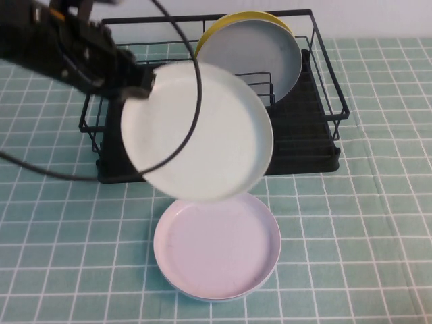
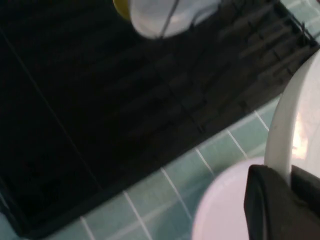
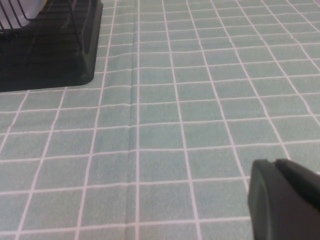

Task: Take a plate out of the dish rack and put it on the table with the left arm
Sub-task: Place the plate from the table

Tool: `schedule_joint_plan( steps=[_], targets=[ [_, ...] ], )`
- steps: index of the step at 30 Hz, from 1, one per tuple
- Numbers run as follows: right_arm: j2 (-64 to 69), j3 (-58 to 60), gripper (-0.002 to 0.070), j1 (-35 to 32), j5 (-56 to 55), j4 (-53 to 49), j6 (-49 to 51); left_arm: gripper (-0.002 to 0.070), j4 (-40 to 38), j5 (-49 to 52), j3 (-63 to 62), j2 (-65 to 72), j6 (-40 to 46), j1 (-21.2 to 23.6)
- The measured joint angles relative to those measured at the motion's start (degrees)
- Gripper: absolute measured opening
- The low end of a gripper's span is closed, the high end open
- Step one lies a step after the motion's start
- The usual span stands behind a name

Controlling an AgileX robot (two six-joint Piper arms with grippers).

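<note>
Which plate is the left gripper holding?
The white plate, clamped at its rim by the left gripper; unlike the others, it hangs in the air. Right gripper: over bare cloth.

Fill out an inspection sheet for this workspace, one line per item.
Surface: table under mint-green grid cloth.
Job's things: plate held in the air, tilted, in front of the dish rack.
Clutter: pinkish plate flat on the cloth below it; grey-blue plate and yellow plate standing in the rack.
Grippers: left gripper clamps the plate's rim; right gripper low over bare cloth, away from the rack.
Cables: black cable loops across the held plate.
Surroundings: nothing seen.
</note>
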Motion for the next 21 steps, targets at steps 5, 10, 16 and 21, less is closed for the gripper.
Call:
schedule_joint_plan(
  steps=[5, 10, 16, 21],
  targets=[
    [0.0, 0.0, -0.0018, 0.0, 0.0, 0.0, 0.0, 0.0000, -8.7, -4.5, 20.7, -6.5, 0.7, 0.0],
    [0.0, 0.0, -0.0018, 0.0, 0.0, 0.0, 0.0, 0.0000, -17.5, -16.4, 37.1, -9.0, 4.9, -1.3],
    [0.0, 0.0, -0.0018, 0.0, 0.0, 0.0, 0.0, 0.0000, -32.6, -24.3, 41.4, -6.8, 20.3, -1.3],
    [0.0, 0.0, -0.0018, 0.0, 0.0, 0.0, 0.0, 0.0000, -41.2, -26.2, 41.4, -3.3, 31.5, -1.3]
  ],
)
